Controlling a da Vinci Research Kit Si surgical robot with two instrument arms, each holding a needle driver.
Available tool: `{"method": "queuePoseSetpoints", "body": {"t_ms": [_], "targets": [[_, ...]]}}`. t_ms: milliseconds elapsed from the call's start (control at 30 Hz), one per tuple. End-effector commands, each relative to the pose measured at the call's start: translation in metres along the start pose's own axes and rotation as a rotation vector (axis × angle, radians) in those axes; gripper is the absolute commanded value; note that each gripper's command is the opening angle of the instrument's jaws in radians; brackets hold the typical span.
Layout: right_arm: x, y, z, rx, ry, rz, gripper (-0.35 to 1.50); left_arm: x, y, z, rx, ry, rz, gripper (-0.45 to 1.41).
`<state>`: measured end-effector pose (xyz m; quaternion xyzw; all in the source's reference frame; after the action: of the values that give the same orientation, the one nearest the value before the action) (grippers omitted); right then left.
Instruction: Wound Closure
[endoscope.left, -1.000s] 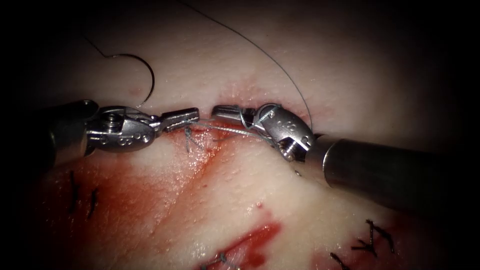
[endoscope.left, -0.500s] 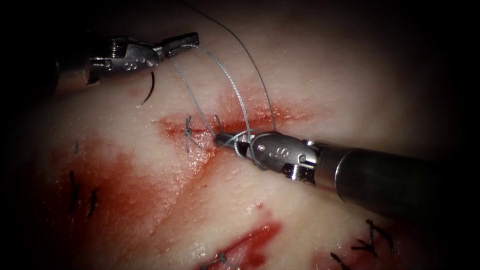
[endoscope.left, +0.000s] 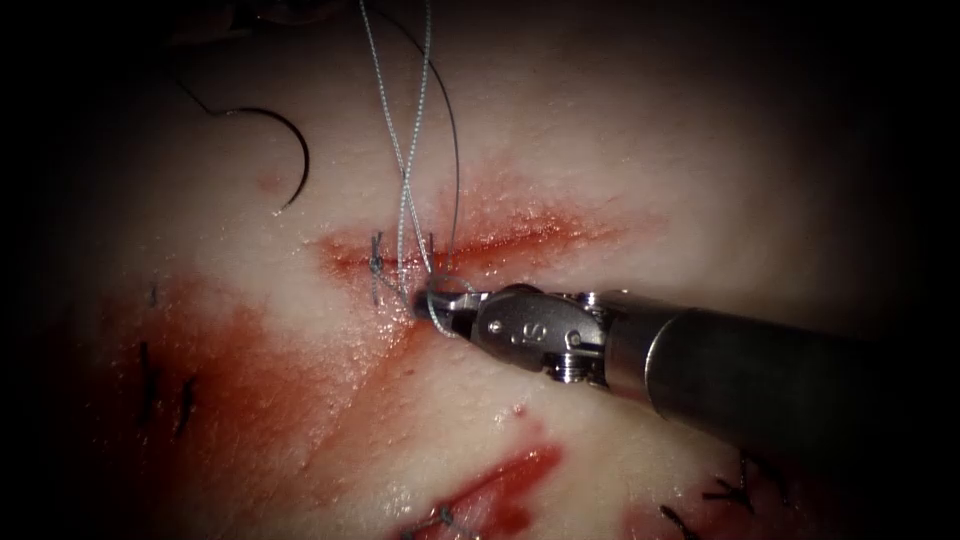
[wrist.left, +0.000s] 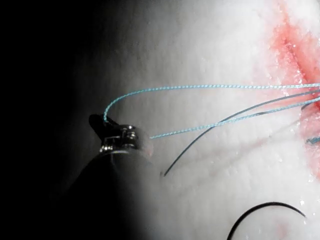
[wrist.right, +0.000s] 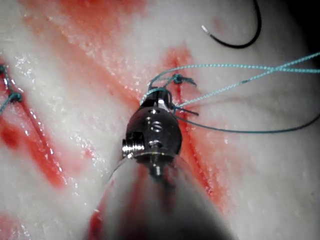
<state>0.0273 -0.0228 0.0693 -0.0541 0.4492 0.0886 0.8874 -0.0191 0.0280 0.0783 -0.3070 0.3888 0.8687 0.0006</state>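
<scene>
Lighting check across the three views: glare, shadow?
Endoscope view: bright centre, dark rim; glare on the right tool, shut on the thread by the cut; needle lies free on the tissue, left of the cut. Left wrist view: left tool in shadow, shut on thread; tissue strongly lit. Right wrist view: wet sheen on the red fluid.

From the top camera I see a bright spot (endoscope.left: 560, 140) of light in the middle. It is strongest there and gets dimmer as I look outward. All around it sits a dark rim (endoscope.left: 40, 300), and the corners are black. I cannot tell what is in the dark. By the left arm I see a big black shadow (wrist.left: 40, 100) next to a very bright, pale patch (wrist.left: 200, 50). By the right arm the light is strong, and small glints (wrist.right: 22, 62) shine.
</scene>
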Motion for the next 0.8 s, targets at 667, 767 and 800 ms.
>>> {"method": "queuePoseSetpoints", "body": {"t_ms": [667,767,800], "targets": [[0.0050,-0.0053,-0.0033,0.006,0.014,-0.025,-0.35,-0.0030,-0.0060,0.0057,0.174,-0.189,0.040,-0.45],[0.0052,-0.0072,-0.0037,0.030,0.005,-0.039,-0.35,-0.0037,-0.0064,0.0066,0.183,-0.205,0.061,-0.45],[0.0049,-0.0083,-0.0038,0.045,-0.004,-0.056,-0.35,-0.0040,-0.0066,0.0070,0.193,-0.212,0.062,-0.45]]}}
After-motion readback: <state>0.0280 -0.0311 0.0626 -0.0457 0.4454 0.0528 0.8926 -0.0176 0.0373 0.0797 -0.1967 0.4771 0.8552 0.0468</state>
